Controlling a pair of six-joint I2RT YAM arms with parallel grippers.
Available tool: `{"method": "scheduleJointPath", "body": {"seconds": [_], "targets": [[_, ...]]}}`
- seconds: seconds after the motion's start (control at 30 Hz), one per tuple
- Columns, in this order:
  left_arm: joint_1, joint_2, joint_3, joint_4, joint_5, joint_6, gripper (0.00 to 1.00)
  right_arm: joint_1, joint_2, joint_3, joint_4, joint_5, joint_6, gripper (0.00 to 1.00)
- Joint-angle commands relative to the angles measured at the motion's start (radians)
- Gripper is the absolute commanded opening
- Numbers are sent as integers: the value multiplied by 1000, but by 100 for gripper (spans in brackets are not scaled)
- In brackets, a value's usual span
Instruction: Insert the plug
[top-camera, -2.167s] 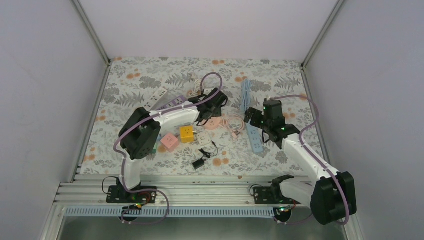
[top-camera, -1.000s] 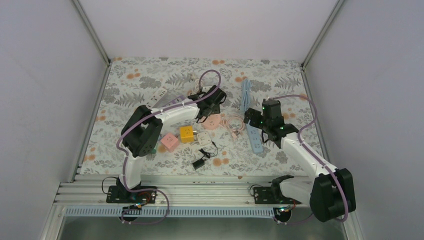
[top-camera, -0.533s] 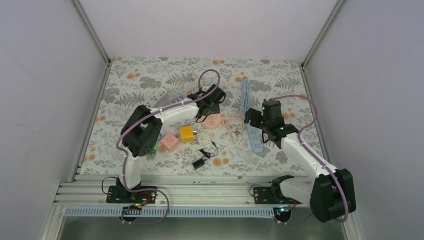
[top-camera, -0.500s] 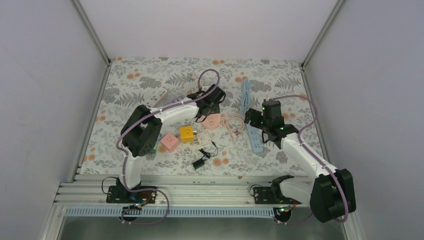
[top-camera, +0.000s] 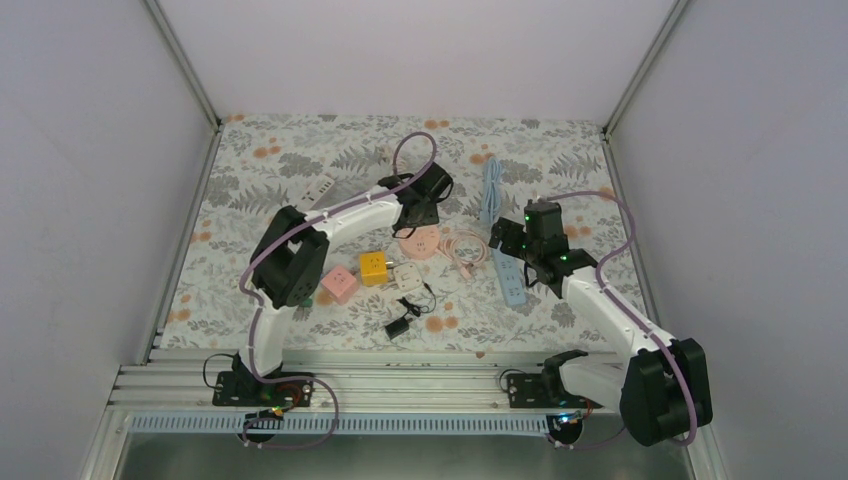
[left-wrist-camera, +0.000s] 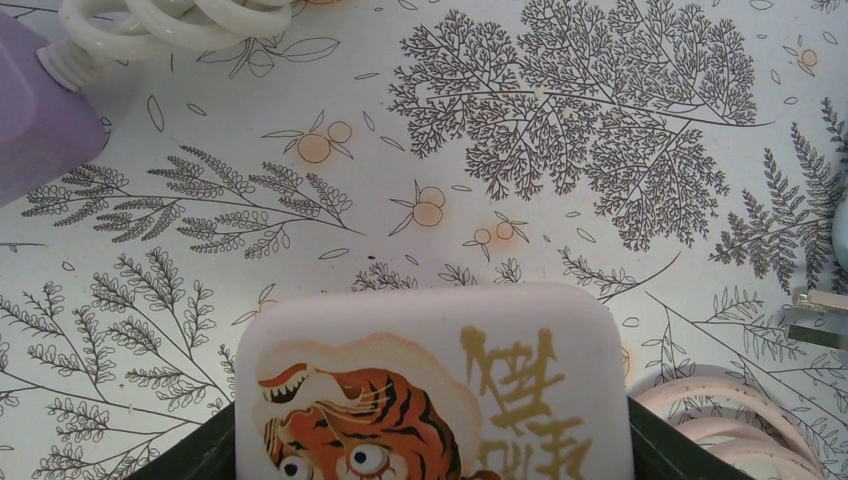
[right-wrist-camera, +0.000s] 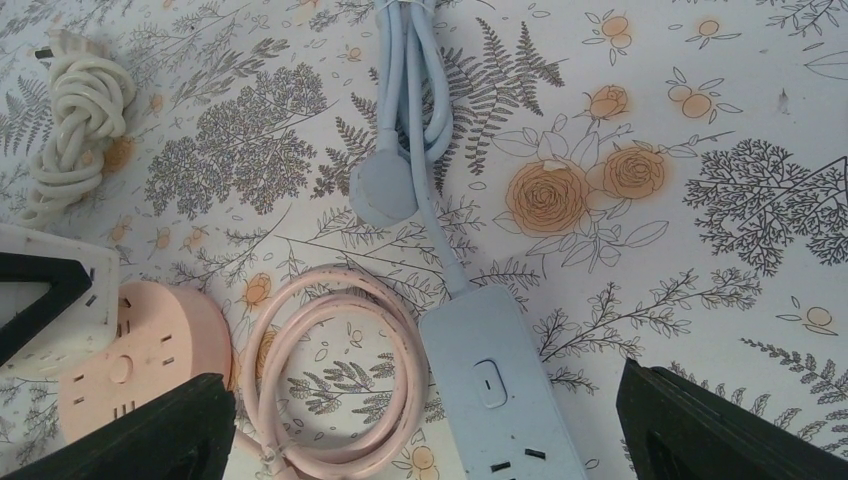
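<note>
The left end effector (top-camera: 420, 203) is gripping the white, rounded plastic plug block with the orange tiger picture (left-wrist-camera: 432, 372), with one finger on each side. The block looks lifted a little off the flowery tabletop (left-wrist-camera: 600, 110), close to the round pink plastic socket (top-camera: 420, 243). The right end effector (top-camera: 505, 240) is spread wide and holds nothing. It hovers over the long pale blue power strip (right-wrist-camera: 500, 392).

I think the plug block is light and hard, so it will not bend or squash. Its sides look smooth, so it could slip or twist if it is pushed hard. The flat sides, where it is held now, seem the best place to hold it. I cannot see its metal pins. They need to stay free and go straight into the holes.
</note>
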Motion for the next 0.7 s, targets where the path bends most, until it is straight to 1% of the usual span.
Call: {"method": "scheduleJointPath", "body": {"seconds": [0.0,0.13,0.23,0.43,0.53,0.67], "targets": [[-5,71,-5,-109,-10,-18,53,-8,-19,-10,15,30,-3,98],[-30,106,8,-135,-68,-9,53,-8,-20,-9,12,25,-3,98],[-38,127,-2,-146,-82,2,53,-8,-26,-13,13,33,-2,98],[-32,109,-124,-35,13,14,52,-9,-14,-15,17,34,-1,98],[-27,96,-180,13,38,10,52,-9,-12,-15,16,33,-2,97],[-25,117,-173,-12,17,14,51,-8,-11,-18,18,32,-1,97]]}}
